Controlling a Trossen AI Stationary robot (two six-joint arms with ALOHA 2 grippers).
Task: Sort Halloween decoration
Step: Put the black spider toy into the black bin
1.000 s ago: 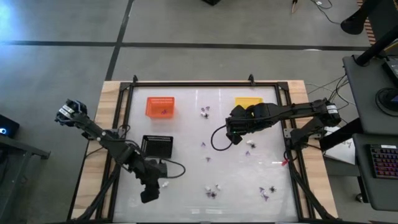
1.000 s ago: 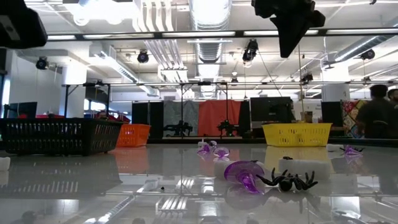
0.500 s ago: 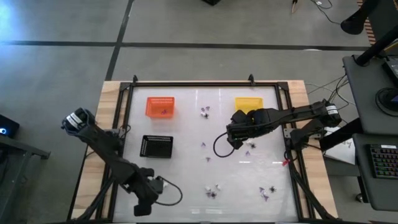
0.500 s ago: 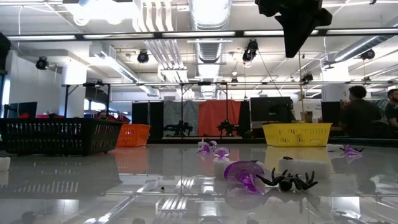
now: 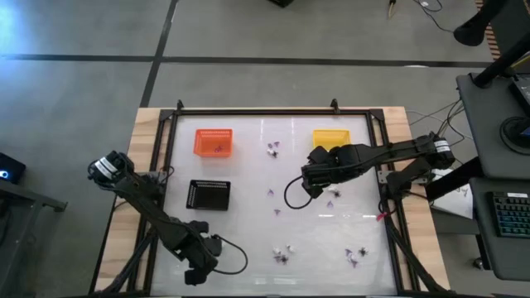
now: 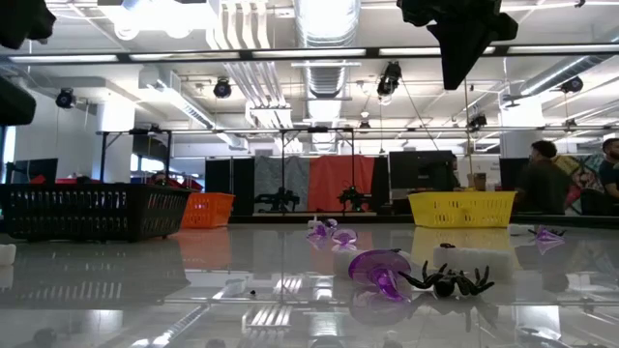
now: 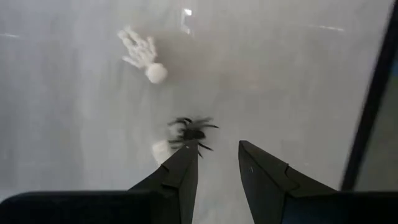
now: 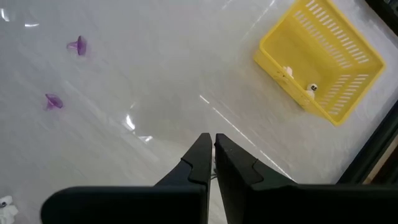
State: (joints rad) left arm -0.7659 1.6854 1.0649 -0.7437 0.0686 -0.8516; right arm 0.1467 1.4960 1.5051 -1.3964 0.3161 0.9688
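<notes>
Small purple and whitish trinkets point(image 5: 283, 257) lie scattered flat on the white table. My left gripper point(image 5: 195, 273) hovers open at the near left. In the left wrist view its fingers point(image 7: 217, 149) stand just short of a black spider point(image 7: 191, 132). A whitish lump point(image 7: 160, 149) lies beside the spider, and a white skeleton hand point(image 7: 142, 53) lies farther off. My right gripper point(image 5: 310, 187) hangs shut above the table's middle and holds nothing that shows point(image 8: 212, 144). The yellow basket point(image 8: 318, 59) holds two whitish pieces. The orange basket point(image 5: 213, 141) holds a dark piece.
A black tray point(image 5: 208, 194) sits between the orange basket and my left arm. In the low view a purple trinket point(image 6: 377, 269) and a black spider point(image 6: 447, 281) lie close to the near edge. A black frame rail point(image 5: 265, 112) borders the table. People stand in the room beyond.
My left arm has dropped lower over the table, and its gripper now sits close to the near-left corner. My right gripper has drifted slightly toward the near edge. No trinket has moved.
</notes>
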